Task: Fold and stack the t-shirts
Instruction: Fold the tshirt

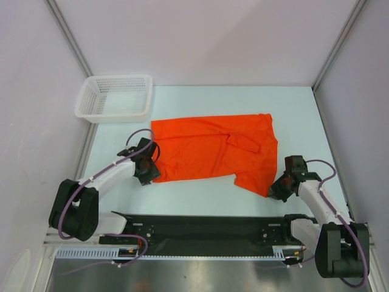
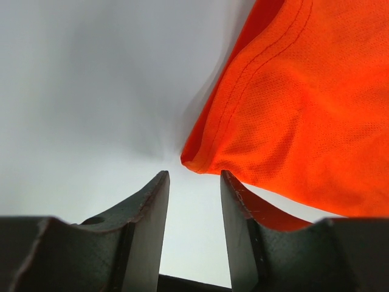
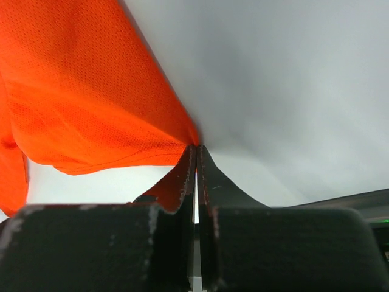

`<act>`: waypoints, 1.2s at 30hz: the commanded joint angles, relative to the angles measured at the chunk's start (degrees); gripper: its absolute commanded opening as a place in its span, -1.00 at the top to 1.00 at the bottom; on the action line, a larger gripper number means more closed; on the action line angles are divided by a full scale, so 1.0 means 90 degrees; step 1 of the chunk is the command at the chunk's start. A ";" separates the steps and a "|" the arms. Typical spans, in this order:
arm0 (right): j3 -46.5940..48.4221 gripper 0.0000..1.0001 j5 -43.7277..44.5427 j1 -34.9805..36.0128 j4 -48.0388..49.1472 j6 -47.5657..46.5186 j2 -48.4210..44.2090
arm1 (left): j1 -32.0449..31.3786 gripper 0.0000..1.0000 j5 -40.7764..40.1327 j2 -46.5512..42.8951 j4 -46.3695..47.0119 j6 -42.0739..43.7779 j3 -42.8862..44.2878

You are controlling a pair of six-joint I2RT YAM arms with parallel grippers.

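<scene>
A plain orange-red t-shirt lies mostly flat on the table, with a sleeve folded over near its right side. My left gripper sits at the shirt's near left corner. In the left wrist view its jaws stand open with the hemmed corner of the t-shirt just beyond the tips, not between them. My right gripper is at the shirt's near right corner. In the right wrist view its jaws are shut on the edge of the t-shirt.
A white mesh basket stands at the back left of the table. White walls with metal frame posts close in the left and right sides. A black rail runs between the arm bases.
</scene>
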 commanded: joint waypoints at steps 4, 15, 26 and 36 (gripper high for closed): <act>0.0248 1.00 0.0171 -0.0020 -0.0296 -0.0212 -0.0126 | 0.0026 0.24 0.0149 0.0143 0.0245 -0.0141 -0.0070; 0.0297 1.00 0.0113 0.0038 -0.0325 -0.0251 -0.0136 | 0.0035 0.28 -0.0114 0.0485 0.0391 -0.0298 -0.0255; 0.0638 1.00 0.0064 0.0184 -0.0520 -0.0417 -0.0146 | 0.0035 0.99 -0.0271 0.0681 0.0665 -0.0083 -0.0099; 0.1623 1.00 -0.0268 0.0224 -0.0969 -0.0993 -0.0127 | 0.0026 0.99 -0.0310 -0.0012 -0.0164 0.0209 0.0095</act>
